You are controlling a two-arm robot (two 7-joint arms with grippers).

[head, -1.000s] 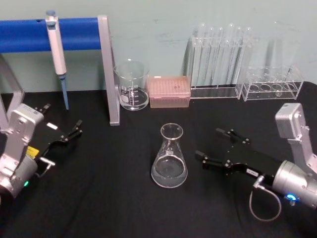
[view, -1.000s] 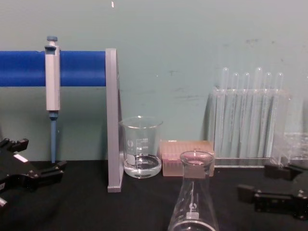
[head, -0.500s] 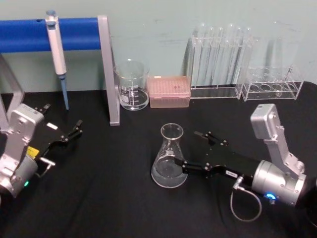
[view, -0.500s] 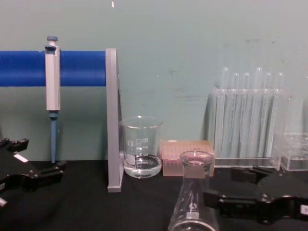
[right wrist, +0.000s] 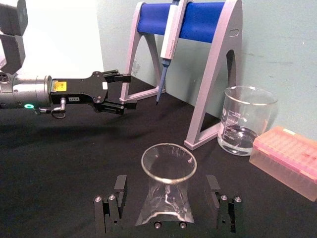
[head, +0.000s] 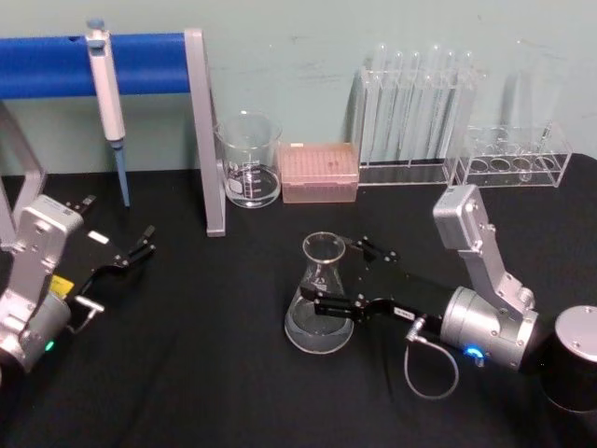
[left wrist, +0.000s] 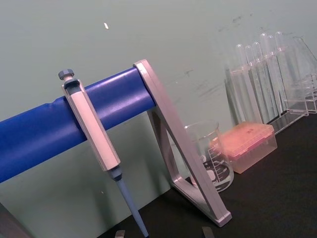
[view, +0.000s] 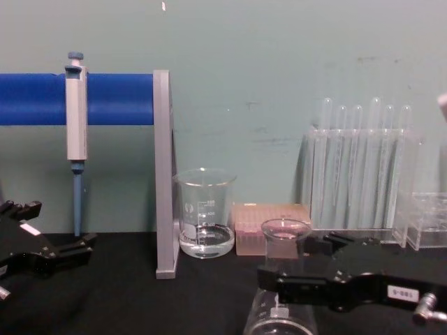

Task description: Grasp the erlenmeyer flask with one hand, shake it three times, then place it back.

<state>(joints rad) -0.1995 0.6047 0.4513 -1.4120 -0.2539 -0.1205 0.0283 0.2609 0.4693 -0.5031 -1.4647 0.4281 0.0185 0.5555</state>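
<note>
Upright near the middle of the black surface (head: 205, 383), a little toward the front edge: the erlenmeyer flask (head: 321, 269), with a little clear liquid pooled in its wide base. Flanked by the right hand (head: 338, 276), stretched in low from the right edge, released, with one long black jaw on either side of the cone just below the neck. From the right wrist view, bare surface between the glass and each of the fingers (right wrist: 111, 213); no grip on the flask yet. Parked near the left edge: the left hand (head: 114, 226), also released, holding nothing. Along the back edge, well apart from the flask: a glass beaker (head: 249, 161), a pink tip box (head: 320, 172) just beside it, and a clear rack of test tubes (head: 410, 112) toward the back right corner. Hung on a blue-barred stand (head: 56, 63) toward the back left corner: a pipette (head: 107, 93).
</note>
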